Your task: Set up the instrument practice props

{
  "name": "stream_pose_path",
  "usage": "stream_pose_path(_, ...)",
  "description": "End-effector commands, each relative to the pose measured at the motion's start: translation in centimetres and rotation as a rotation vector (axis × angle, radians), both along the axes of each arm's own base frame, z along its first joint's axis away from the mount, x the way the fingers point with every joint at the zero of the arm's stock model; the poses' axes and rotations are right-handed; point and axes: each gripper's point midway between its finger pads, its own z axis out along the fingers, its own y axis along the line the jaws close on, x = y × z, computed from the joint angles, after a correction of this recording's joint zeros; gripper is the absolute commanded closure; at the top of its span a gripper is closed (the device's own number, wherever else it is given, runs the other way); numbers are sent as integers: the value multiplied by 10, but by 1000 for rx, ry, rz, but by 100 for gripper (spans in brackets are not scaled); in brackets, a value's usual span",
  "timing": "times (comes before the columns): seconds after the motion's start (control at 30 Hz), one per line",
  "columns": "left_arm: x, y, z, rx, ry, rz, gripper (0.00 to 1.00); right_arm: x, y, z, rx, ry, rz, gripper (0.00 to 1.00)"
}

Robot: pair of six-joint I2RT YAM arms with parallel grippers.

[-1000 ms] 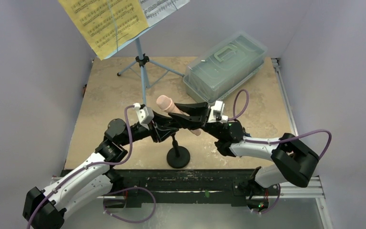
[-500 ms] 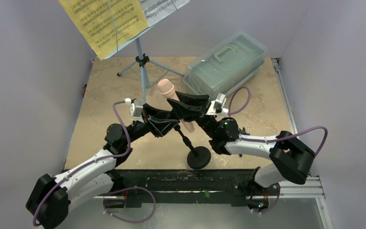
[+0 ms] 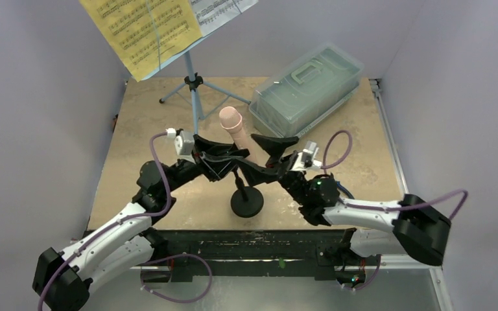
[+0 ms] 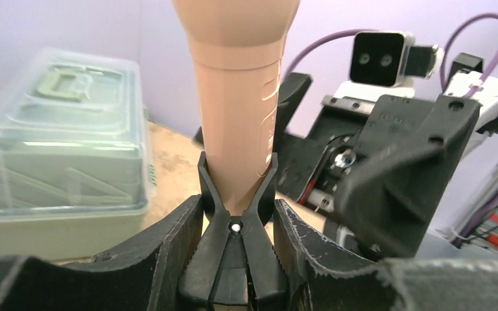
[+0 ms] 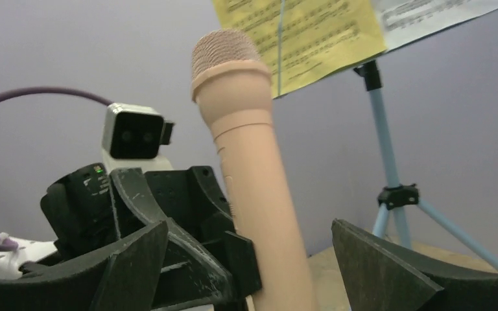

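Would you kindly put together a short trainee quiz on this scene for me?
1. True or false: the right hand grips the microphone.
2. Which hand holds the mic stand? A left hand, B right hand, C neither.
3. Fill in: the music sheets on the music stand are white and ____.
Key: 1 false, the right hand is open around the microphone; 2 A; 3 yellow.

microphone point(image 4: 237, 97) head past the top edge (left wrist view only)
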Motion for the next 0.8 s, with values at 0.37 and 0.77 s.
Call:
stream_pose_path(0.37, 53, 34, 45, 128, -200, 377, 100, 21, -127, 18, -233, 182, -436, 1)
stream_pose_path(0.77, 82, 32, 38, 103, -272, 481, 100, 6, -167, 34, -263, 185, -503, 1)
